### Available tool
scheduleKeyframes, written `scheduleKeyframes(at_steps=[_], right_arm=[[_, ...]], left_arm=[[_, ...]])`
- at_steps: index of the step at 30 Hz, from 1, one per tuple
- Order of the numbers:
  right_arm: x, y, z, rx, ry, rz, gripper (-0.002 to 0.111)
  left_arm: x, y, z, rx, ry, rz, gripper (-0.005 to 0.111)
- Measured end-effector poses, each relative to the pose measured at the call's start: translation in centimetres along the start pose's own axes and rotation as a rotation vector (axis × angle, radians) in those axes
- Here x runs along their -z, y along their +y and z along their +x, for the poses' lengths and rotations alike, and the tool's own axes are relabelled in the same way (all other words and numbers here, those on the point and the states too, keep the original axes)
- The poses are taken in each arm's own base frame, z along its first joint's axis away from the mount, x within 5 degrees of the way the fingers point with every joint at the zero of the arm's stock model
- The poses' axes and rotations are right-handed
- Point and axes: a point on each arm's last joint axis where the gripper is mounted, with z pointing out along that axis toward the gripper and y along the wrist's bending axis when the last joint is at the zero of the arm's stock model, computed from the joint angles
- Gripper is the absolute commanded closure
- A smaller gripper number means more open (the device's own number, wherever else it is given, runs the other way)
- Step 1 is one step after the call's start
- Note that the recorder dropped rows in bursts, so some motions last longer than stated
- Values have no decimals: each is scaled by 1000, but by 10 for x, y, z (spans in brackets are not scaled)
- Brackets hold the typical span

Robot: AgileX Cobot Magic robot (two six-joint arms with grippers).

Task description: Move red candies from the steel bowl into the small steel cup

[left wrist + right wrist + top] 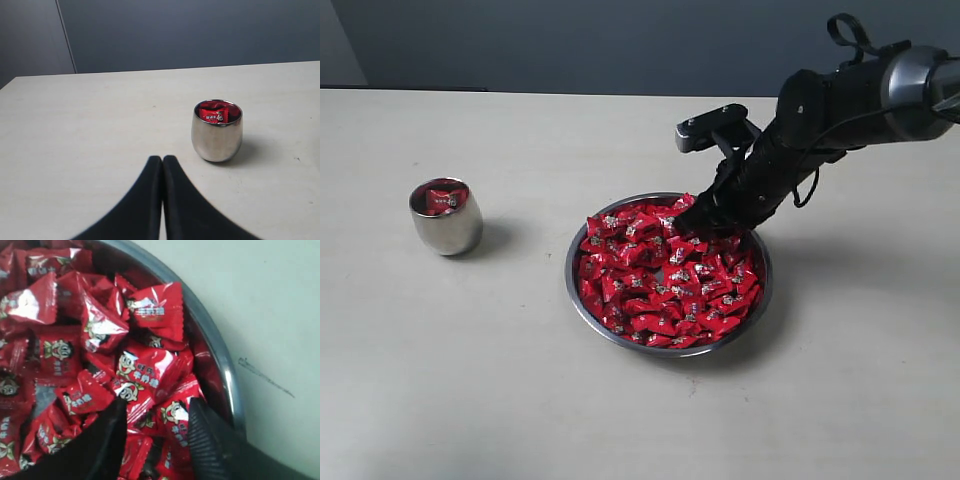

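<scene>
Checking your scene: the red candies are glossy crimped wrappers with a small silver-white mark, heaped in the steel bowl mid-surface. At least one more sits in the small steel cup, upright and well apart to the bowl's left. Your right pincer is partly open, tips down in the pile just inside the bowl's far-right rim, straddling candies without clamping any. Your left pincer is closed on nothing, fingers pressed together, cup just ahead, with bare surface between and around bowl and cup.
</scene>
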Motion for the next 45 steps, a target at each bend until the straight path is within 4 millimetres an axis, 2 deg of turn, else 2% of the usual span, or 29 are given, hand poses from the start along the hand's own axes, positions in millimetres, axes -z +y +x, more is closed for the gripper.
scheduleKeyframes(at_steps=[13, 18, 23, 38, 40, 41, 43, 45], right_arm=[[-4, -4, 3, 76, 27, 38, 69], [-19, -5, 8, 67, 63, 29, 69], [-26, -5, 7, 43, 62, 20, 69], [-27, -5, 7, 22, 57, 12, 69], [-27, -5, 7, 21, 56, 12, 74], [-27, -5, 7, 21, 56, 12, 88], [-28, -5, 8, 20, 64, 10, 108], [-31, -5, 9, 23, 72, 10, 108]], left_arm=[[0, 0, 0, 0, 0, 0, 106], [0, 0, 0, 0, 0, 0, 106], [0, 0, 0, 0, 0, 0, 106], [0, 0, 0, 0, 0, 0, 106], [0, 0, 0, 0, 0, 0, 106], [0, 0, 0, 0, 0, 0, 106], [0, 0, 0, 0, 0, 0, 106], [0, 0, 0, 0, 0, 0, 106]])
